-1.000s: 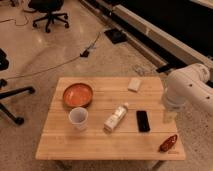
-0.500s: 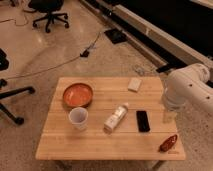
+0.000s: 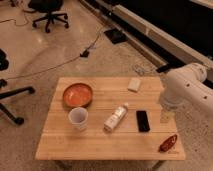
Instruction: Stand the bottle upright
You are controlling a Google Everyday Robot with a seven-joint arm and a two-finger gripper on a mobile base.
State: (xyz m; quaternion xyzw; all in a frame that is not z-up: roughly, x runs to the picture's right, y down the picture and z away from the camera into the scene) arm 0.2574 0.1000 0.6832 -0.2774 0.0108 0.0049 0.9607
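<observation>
On the near right corner of the wooden desk (image 3: 60,150) lay a small red object (image 3: 168,143). Further back stood a white cup (image 3: 78,119), and just right of it the bottle (image 3: 115,118) lay on its side near the desk's middle, its cap pointing away and to the right. A black phone (image 3: 143,121) lay beside it, apart. The gripper (image 3: 165,117) hung at the desk's right edge beneath the white arm (image 3: 187,87); whether its jaws were apart could not be told. Beyond sat an orange bowl (image 3: 77,95) and a small white block (image 3: 134,84).
</observation>
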